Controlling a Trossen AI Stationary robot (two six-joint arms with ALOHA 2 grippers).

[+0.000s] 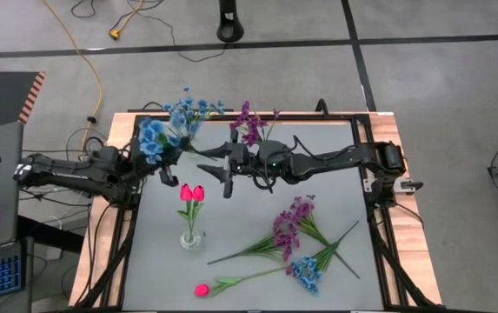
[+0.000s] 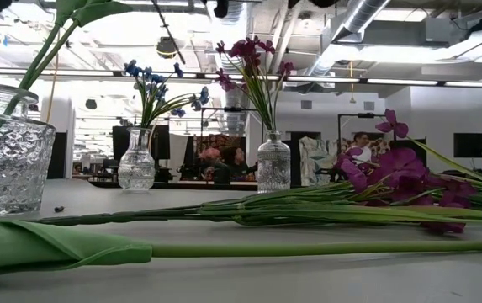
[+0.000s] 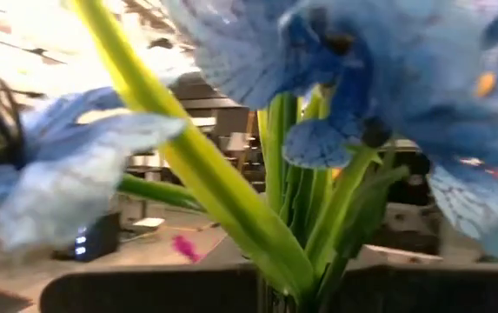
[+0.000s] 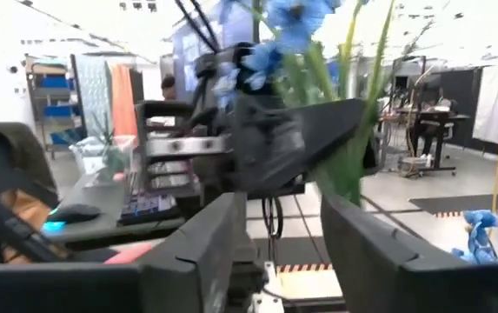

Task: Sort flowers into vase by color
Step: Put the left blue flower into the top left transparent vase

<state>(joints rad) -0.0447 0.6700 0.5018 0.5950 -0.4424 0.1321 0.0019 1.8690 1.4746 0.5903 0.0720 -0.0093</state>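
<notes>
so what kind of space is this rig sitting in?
Looks like a robotics lab or open workshop, not a home. Exposed ducts and strip lights overhead, an extension cable trailing over taped concrete floor, and people at workstations behind the table.

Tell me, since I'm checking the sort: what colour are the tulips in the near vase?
Pink-red tulips; clearest in the high view.

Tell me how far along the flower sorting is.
Done: blue, purple and tulip stems stand in vases. In hand: the left gripper is shut on a blue flower; the right gripper is open. Left: purple, blue and tulip stems on the table.
</notes>
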